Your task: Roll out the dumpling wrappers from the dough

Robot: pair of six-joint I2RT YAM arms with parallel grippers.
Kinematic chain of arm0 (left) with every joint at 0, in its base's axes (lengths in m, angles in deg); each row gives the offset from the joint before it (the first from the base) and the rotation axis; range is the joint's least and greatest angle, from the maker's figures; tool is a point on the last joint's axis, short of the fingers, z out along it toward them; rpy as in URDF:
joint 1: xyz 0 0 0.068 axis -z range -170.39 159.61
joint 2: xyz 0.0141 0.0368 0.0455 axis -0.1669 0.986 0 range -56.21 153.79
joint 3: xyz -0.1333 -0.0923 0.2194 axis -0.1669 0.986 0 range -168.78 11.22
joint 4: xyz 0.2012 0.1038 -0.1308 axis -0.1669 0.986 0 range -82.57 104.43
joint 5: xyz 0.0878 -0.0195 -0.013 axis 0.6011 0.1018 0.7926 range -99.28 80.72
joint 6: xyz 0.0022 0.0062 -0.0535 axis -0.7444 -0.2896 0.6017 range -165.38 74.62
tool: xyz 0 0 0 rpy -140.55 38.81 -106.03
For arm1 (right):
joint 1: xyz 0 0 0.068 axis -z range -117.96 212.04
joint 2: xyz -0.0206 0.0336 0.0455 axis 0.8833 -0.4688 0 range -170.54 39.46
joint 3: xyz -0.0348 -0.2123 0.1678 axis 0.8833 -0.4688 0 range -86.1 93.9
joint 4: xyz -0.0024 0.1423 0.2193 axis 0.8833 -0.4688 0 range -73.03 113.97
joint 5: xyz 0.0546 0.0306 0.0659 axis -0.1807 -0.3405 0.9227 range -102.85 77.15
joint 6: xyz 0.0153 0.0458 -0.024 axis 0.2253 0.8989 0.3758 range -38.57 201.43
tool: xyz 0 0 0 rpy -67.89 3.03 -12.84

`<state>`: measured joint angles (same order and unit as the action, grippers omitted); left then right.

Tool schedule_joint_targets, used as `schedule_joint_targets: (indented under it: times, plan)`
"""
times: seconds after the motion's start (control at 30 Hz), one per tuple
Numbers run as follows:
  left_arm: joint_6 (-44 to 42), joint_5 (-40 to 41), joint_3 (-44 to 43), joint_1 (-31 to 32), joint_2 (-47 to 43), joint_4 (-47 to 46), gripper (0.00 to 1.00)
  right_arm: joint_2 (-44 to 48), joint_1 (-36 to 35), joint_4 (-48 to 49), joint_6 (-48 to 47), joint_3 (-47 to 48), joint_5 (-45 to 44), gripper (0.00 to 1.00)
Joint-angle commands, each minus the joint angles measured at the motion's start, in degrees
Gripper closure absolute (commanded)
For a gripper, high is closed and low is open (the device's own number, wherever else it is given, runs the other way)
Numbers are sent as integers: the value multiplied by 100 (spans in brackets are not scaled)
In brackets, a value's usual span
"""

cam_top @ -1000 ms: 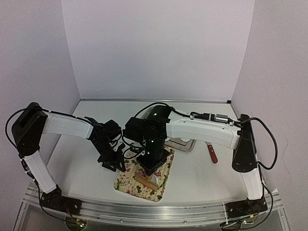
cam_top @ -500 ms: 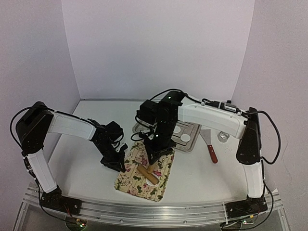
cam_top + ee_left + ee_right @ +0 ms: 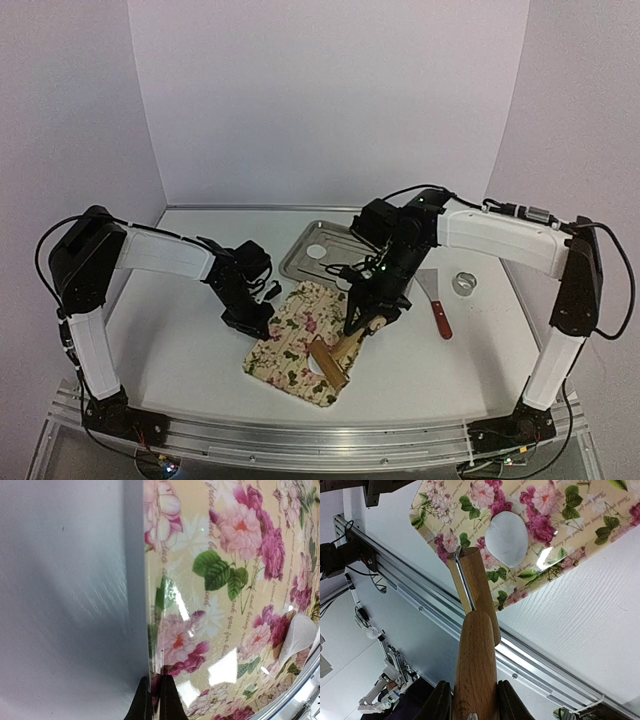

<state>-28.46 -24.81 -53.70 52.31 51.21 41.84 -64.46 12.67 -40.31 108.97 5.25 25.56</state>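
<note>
A floral mat point(image 3: 298, 335) lies in front of the arms. My left gripper point(image 3: 260, 323) is shut on its left edge; in the left wrist view the black fingertips point(image 3: 169, 705) pinch the mat point(image 3: 235, 580). My right gripper point(image 3: 363, 320) is shut on the handle point(image 3: 475, 680) of a wooden roller point(image 3: 330, 355). The roller's head point(image 3: 470, 580) rests at the mat's near end, beside a thin white dumpling wrapper point(image 3: 506, 537) lying on the mat. Another wrapper point(image 3: 317, 250) lies in the metal tray point(image 3: 300, 262).
A red-handled scraper point(image 3: 438, 312) lies right of the mat, with a metal ring cutter point(image 3: 465, 283) further right. The aluminium rail point(image 3: 300, 435) runs along the near edge. White walls enclose the table on three sides.
My left gripper has shut on the mat's edge. The right arm has swung right and drawn the roller toward the mat's near right end, uncovering the tray.
</note>
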Motion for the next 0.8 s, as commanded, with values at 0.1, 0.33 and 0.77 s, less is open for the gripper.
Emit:
schedule_joint_targets:
  times: [0.1, 0.33, 0.77]
  plan:
    - [-627, 1161, -40, -42, 499, 3, 100, -65, 229, 983, 421, -63, 319, 100]
    - [-461, 1062, 75, -42, 385, -32, 100, -513, 388, 1181, 550, -127, 123, 100]
    - [-423, 1044, 16, -46, 309, 72, 100, -856, 517, 1133, 774, -838, -976, 100]
